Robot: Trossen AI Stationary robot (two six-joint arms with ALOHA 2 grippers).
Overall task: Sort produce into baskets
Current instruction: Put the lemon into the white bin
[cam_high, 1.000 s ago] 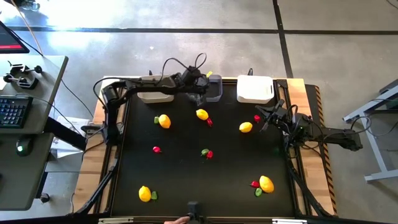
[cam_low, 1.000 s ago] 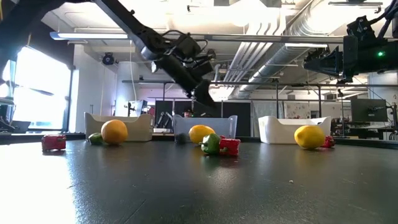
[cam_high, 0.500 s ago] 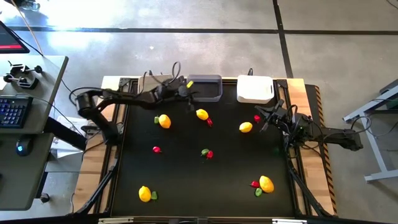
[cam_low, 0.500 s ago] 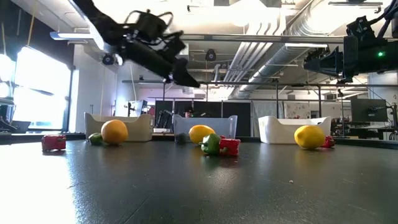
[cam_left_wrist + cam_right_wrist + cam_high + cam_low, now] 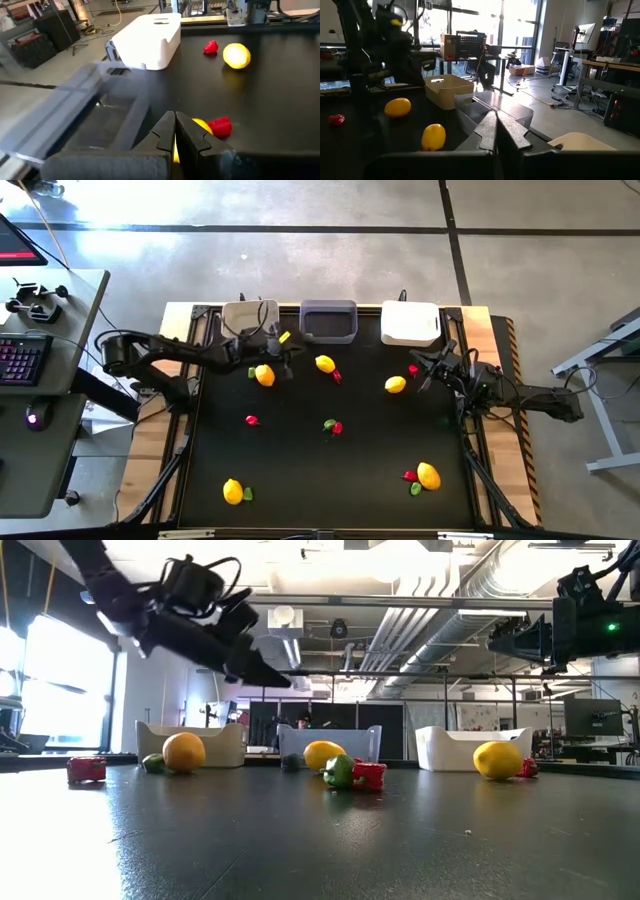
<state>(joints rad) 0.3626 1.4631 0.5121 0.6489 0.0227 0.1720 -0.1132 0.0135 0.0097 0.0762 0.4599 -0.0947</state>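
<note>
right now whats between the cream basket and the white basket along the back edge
The dark grey basket sits between the cream basket and the white basket, clearest in the high view.

Bright daylight from windows and ceiling lamps glares; the dark grey basket [image 5: 95,107] is motion-blurred.

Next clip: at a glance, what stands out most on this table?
Bright produce lies scattered over the black table: yellow lemon-like pieces with small red and green ones beside them. Three baskets line the far edge. The left pincer, shut, hangs above a lemon near the cream-white basket; the right pincer waits at the right edge.
</note>
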